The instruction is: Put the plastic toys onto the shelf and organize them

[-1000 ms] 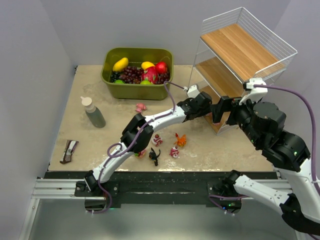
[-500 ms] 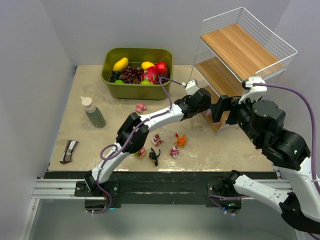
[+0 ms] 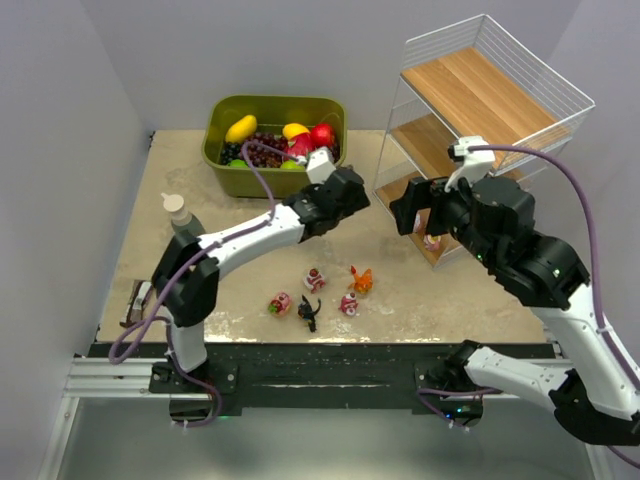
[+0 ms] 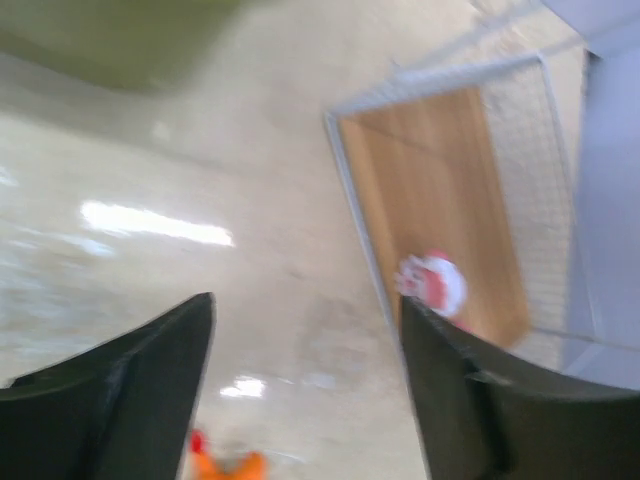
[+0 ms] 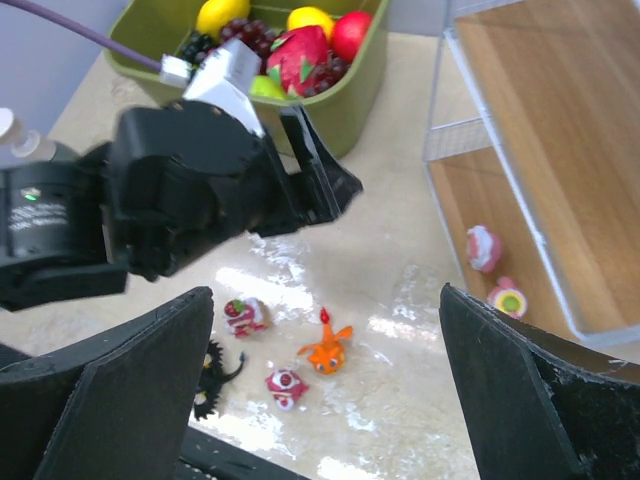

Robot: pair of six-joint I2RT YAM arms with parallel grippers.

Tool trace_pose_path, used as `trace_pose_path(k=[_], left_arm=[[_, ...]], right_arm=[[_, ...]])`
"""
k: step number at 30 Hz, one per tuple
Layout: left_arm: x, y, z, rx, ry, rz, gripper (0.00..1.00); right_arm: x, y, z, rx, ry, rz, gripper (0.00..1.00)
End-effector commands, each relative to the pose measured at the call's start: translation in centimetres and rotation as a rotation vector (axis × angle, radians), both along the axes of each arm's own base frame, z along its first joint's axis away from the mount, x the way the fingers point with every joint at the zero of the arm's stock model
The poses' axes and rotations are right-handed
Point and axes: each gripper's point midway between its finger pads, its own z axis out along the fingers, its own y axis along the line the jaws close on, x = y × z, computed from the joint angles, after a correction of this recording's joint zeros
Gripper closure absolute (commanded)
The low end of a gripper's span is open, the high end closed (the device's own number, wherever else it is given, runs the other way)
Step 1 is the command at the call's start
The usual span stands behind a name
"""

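The shelf stands at the back right and shows in both wrist views. Two small pink and white toys lie on its bottom tier; one shows from above and in the left wrist view. On the table lie a pink-red toy, an orange creature, a red-white toy, a pink-green toy and a black spiky creature. My left gripper is open and empty, left of the shelf. My right gripper is open and empty above the table.
An olive-green bin of fruit stands at the back, also in the right wrist view. A bottle stands at the left and a small dark object lies near the left edge. The left arm stretches across the table's middle.
My left gripper has drawn back to the left from the shelf's bottom tier toward the bin. My right gripper has shifted left. The toys on the table have not moved.
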Motion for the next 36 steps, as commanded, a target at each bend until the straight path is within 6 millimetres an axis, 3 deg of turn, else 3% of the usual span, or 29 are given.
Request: trace_pose_path(k=[1,5,9,10,15,18,25,36], left_arm=[[0.9,8.8,1.5,0.187,-0.055,0.179,0.04],[1.4,14.1,-0.4,0.347,-0.002,0.217,0.01],[1.5,17.8,-3.2,0.433,0.048,0.203,0.01],[1.9,18.1,-3.2,0.413,0.038,0.198,0.01],[3.2,21.8,-6.6,0.448,0.065,0.178,0.14],[4.7,22.5,-7.5,0.448,0.048,0.145,0.2],[7.3,21.3,-9.5,0.444,0.044,0.075,0.28],[7.8,20.4,-11.7,0.376,0.028,0.035,0.21]], right_arm=[[0.7,2.7,1.0,0.088,-0.021,0.072,0.02],[1.4,3.6,0.2,0.097,-0.002,0.077,0.02],[2.0,4.2,-0.6,0.093,0.017,0.074,0.03],[2.0,4.2,-0.8,0.092,0.023,0.074,0.03],[2.4,4.6,-1.5,0.089,0.038,0.07,0.03],[2.8,4.6,-2.0,0.08,0.045,0.055,0.03],[3.6,5.0,-3.2,0.061,0.066,0.043,0.03],[4.8,5.6,-4.5,-0.002,0.085,0.043,0.03]])
